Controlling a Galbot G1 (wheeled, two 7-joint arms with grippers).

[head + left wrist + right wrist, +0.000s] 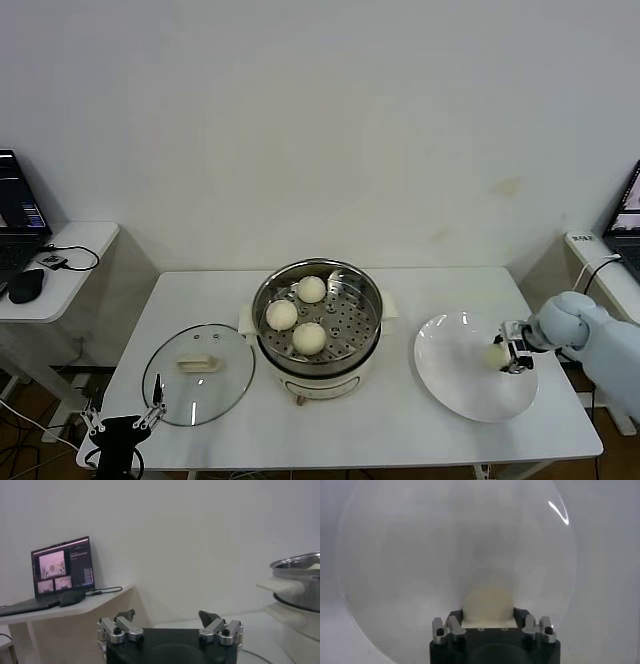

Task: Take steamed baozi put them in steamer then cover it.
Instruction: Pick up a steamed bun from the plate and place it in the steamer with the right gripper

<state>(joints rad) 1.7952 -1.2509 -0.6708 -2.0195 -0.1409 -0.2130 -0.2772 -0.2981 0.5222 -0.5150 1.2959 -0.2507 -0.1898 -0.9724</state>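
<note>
Three cream-white baozi (309,338) lie on the perforated tray of the steel steamer (262,300) at the table's middle. A fourth baozi (495,355) sits on the white plate (455,385) at the right. My right gripper (508,356) is shut on it, low over the plate. In the right wrist view the baozi (487,602) fills the gap between the dark fingers (455,616). The glass cover (225,385) lies flat left of the steamer. My left gripper (125,425) is open and empty beyond the table's front left corner; its wrist view shows the steamer (300,580) at the side.
A side table (60,270) at the left holds a laptop (15,205) and a mouse (25,285). Another laptop (628,215) stands at the far right. The white table (400,440) runs under everything, its front edge close to the plate and cover.
</note>
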